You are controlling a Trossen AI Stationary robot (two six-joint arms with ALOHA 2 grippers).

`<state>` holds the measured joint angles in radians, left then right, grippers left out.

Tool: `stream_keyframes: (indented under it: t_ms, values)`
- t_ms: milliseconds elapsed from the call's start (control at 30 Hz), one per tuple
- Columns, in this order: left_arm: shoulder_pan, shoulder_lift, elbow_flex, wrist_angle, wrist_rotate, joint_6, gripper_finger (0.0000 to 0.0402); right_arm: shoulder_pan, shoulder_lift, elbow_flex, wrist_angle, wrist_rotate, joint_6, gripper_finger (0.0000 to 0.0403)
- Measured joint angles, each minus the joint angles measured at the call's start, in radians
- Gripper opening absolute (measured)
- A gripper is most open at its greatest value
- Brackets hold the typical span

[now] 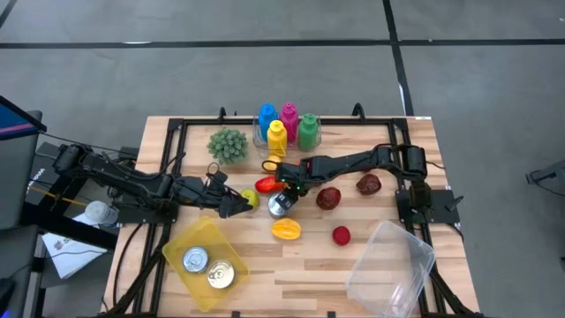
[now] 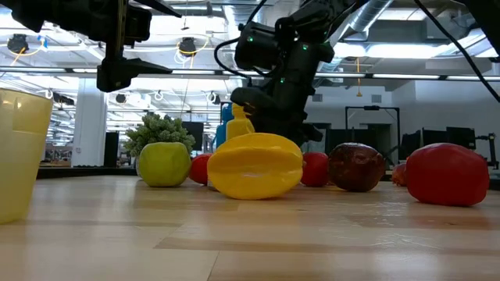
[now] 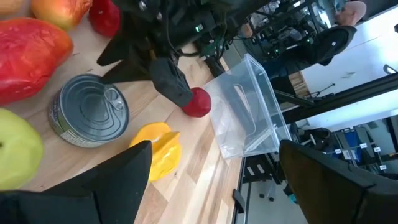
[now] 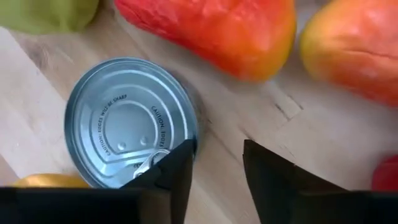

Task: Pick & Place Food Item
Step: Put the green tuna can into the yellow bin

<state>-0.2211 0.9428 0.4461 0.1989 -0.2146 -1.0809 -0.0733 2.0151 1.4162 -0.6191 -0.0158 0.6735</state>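
A silver can stands upright on the table between a green apple, a red pepper and a yellow star fruit. My right gripper hovers over the can, pointing down and open with a narrow gap; one finger shows over the can's rim and the other over bare wood beside it. My left gripper is open and sits left of the apple, facing the can. In the low view the star fruit hides the can.
A yellow bin near the front left holds two cans. A clear tub lies front right. Coloured bottles and a green plant stand at the far edge. Dark red fruits and a small red one lie to the right.
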Motion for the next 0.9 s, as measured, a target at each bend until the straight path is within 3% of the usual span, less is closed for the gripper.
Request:
stream_keyframes:
  t_ms: [367, 900]
  values:
    - [0.000, 0.000, 0.000, 0.000, -0.007, 0.000, 0.0340, 0.009, -0.005, -0.029, 0.006, -0.021, 0.000, 0.0009]
    - [0.000, 0.000, 0.000, 0.001, -0.030, 0.000, 0.0340, 0.034, 0.006, -0.063, -0.020, -0.036, 0.007, 0.0001]
